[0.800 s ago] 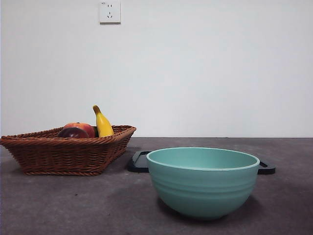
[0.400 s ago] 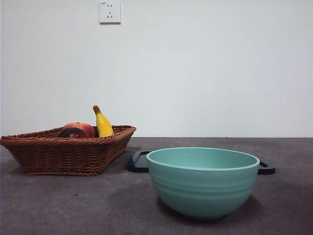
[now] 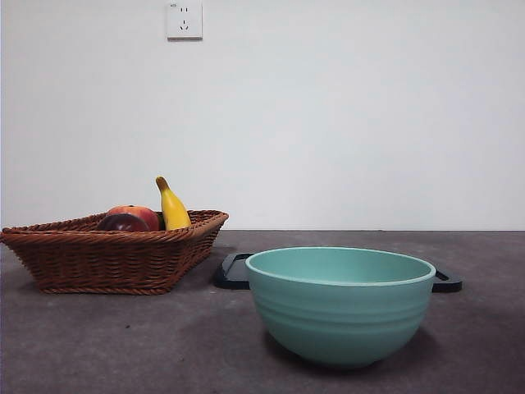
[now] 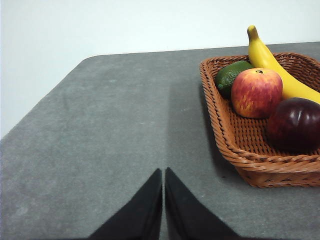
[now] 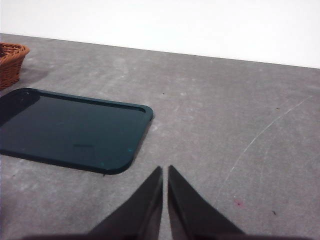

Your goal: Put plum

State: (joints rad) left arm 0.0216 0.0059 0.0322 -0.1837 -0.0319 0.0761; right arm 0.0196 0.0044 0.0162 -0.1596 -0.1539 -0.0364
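The plum (image 4: 295, 123) is a glossy dark maroon fruit lying in the wicker basket (image 4: 235, 145), near its front corner; in the front view the plum (image 3: 122, 222) peeks over the basket's rim (image 3: 115, 246). My left gripper (image 4: 163, 172) is shut and hovers over bare table beside the basket, well short of the plum. My right gripper (image 5: 165, 170) is shut too, above the grey table next to a dark tray (image 5: 70, 130). Neither arm shows in the front view.
A red-orange apple (image 4: 256, 92), a yellow banana (image 4: 272, 65) and a green fruit (image 4: 231, 76) share the basket. A teal bowl (image 3: 340, 304) stands at the front centre, with the dark tray (image 3: 234, 271) behind it. A white wall with a socket (image 3: 184, 20) backs the table.
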